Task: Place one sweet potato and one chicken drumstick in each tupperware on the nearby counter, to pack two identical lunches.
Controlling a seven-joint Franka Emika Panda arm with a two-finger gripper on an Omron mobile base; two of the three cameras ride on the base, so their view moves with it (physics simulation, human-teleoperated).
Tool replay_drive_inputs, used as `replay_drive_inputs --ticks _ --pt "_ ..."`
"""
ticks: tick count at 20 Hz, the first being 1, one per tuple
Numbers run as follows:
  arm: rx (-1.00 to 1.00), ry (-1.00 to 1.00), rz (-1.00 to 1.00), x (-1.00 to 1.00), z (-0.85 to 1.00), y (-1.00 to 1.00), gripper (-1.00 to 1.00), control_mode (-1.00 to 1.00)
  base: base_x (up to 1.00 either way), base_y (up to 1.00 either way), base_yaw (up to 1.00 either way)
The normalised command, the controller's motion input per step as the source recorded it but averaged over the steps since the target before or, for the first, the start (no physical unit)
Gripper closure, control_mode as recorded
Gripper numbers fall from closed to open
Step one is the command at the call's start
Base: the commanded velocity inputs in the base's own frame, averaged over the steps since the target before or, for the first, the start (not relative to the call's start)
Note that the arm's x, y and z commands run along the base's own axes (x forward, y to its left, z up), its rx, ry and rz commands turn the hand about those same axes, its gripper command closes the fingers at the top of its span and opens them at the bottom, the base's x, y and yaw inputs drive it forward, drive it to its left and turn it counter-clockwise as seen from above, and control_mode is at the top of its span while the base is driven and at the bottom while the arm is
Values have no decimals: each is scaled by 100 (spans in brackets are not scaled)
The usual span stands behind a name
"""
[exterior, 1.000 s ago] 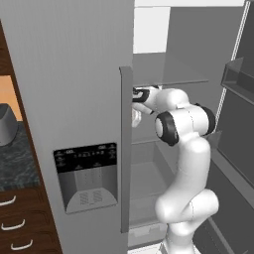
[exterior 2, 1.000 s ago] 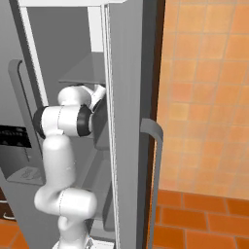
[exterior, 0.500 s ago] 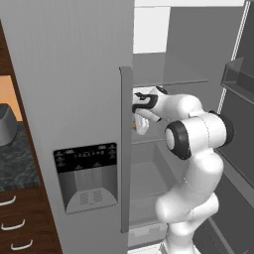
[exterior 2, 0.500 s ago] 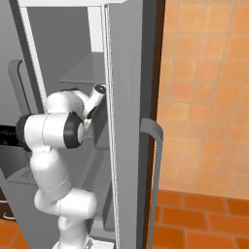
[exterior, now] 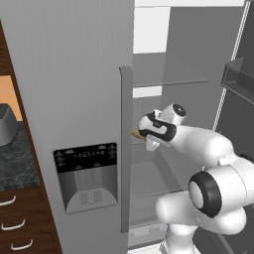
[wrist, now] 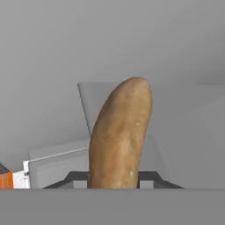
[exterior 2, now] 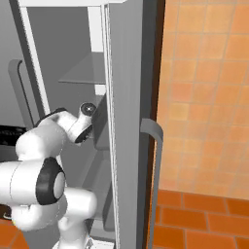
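So the white arm (exterior 2: 44, 180) is bent up from the lower left and its wrist reaches into the open fridge (exterior 2: 78, 97), just below a grey shelf (exterior 2: 87, 70). The fridge door (exterior 2: 129, 121) stands edge-on mid-frame with its curved grey handle (exterior 2: 154, 160). Orange tiled wall (exterior 2: 209, 97) and floor (exterior 2: 204, 223) sit to the right.

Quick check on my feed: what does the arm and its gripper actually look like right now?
The arm is glossy white, built of rounded, bulbous links, with black discs and bands at the joints. The hand has a black collar and a small round black cap. The gripper shows two small dark grey finger tips. No cables or markings are visible.
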Motion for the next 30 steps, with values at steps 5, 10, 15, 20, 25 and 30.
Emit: replay_drive_inputs --ticks 5,10,15,20,25,30 --pt "0 12 -38 -100 70 -37 100 -100 0 0 0" --pt "0 9 -39 -100 76 -43 100 -100 0 0 0" --pt "0 -3 -30 -100 96 -3 100 -100 0 0 0" --pt "0 -12 -15 -100 80 4 100 -100 0 0 0" --pt "0 -5 -11 -100 -1 0 100 -100 0 0 0" --pt "0 0 -3 -40 -18 0 100 100 -60 17 0"
